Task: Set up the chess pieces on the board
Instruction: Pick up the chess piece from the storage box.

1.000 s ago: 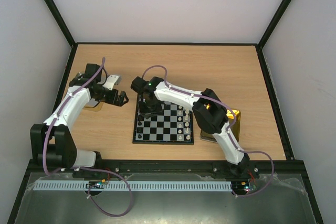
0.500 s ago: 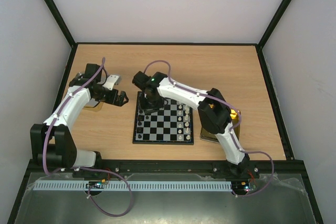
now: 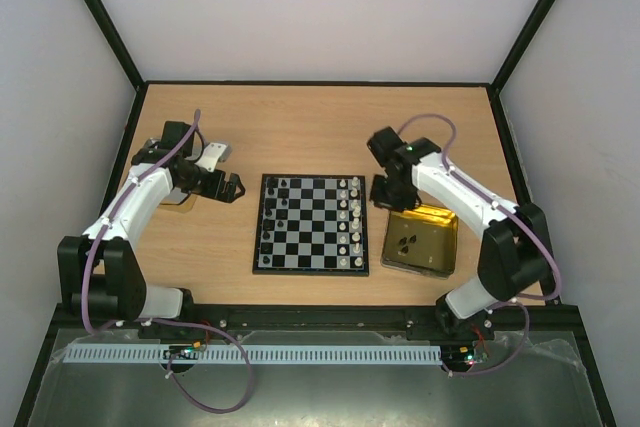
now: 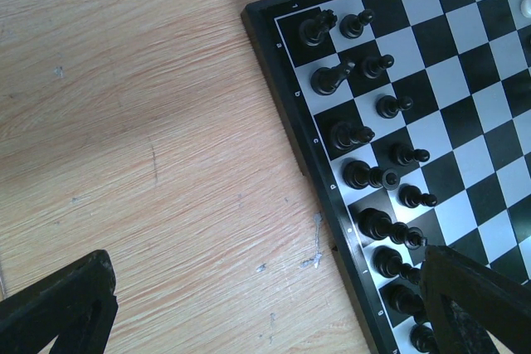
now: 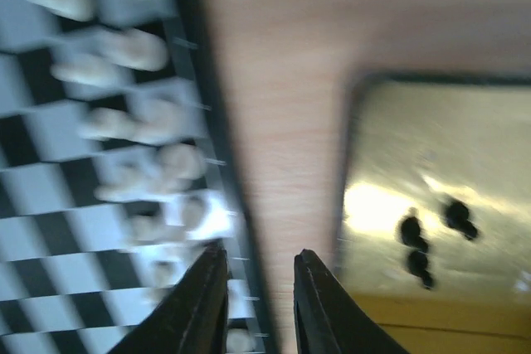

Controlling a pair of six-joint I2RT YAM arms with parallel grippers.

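A second ago the right arm was stretched across the board (image 3: 312,225) to its far-left corner, among the black chess pieces (image 4: 365,130). Now it has swung back, and the right gripper (image 5: 260,253) hovers over the gap between the board and the gold tin (image 3: 432,259). Its fingers are slightly apart with nothing between them. This suggests a black piece was just delivered and the arm is returning for another.

The board lies mid-worktop, towards the near edge, with black pieces along its left side and white pieces (image 3: 350,222) along its right. Three black pieces (image 5: 423,234) are still in the tin, just right of the board. The left gripper (image 3: 232,187) hangs wide open and empty beside the board's left edge.
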